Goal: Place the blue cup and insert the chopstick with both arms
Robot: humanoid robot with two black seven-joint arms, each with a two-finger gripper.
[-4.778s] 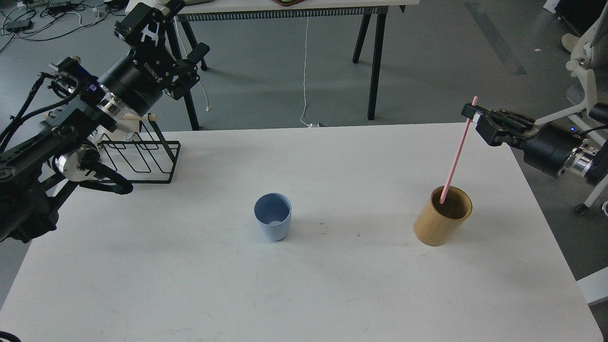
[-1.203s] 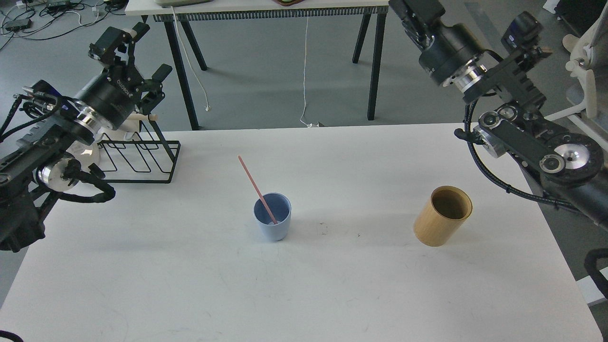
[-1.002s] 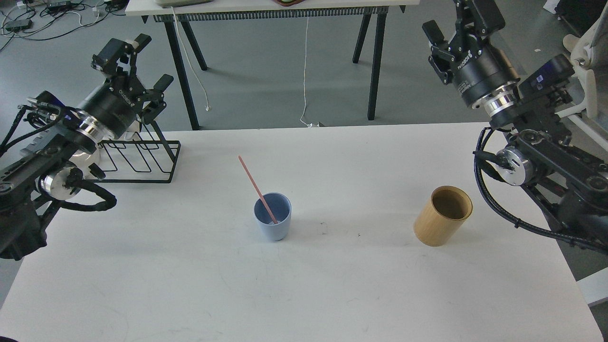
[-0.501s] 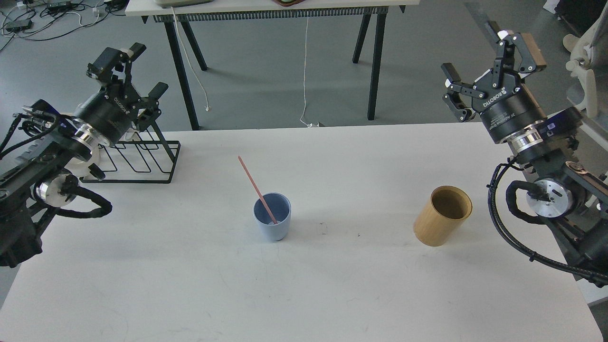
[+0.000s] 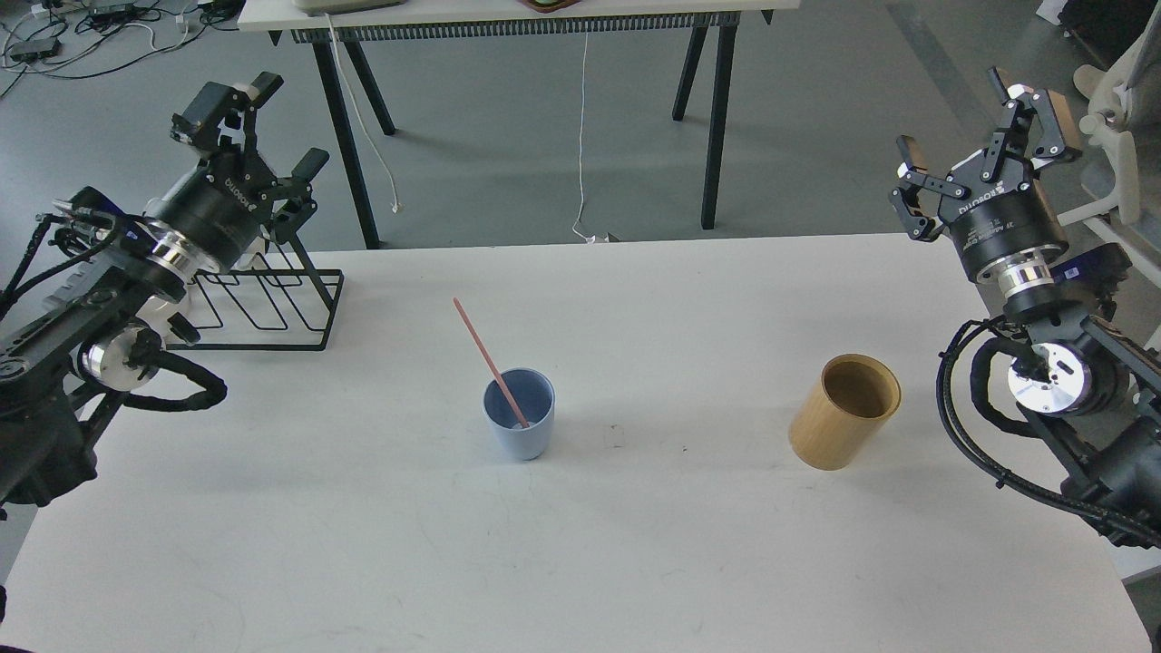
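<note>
The pale blue cup stands upright near the middle of the white table. The pink chopstick stands in it, leaning up and to the left over its rim. My left gripper is open and empty, raised beyond the table's far left corner. My right gripper is open and empty, raised beyond the far right corner. Both are far from the cup.
A tan wooden cylinder stands at the right of the table, empty. A black wire rack stands at the far left, partly behind my left arm. Another table's legs stand on the floor beyond.
The chopstick went from the tan cylinder, held by my right gripper, into the blue cup. My right gripper let go, and in the last second swung right and down. The left arm shifted slightly.
</note>
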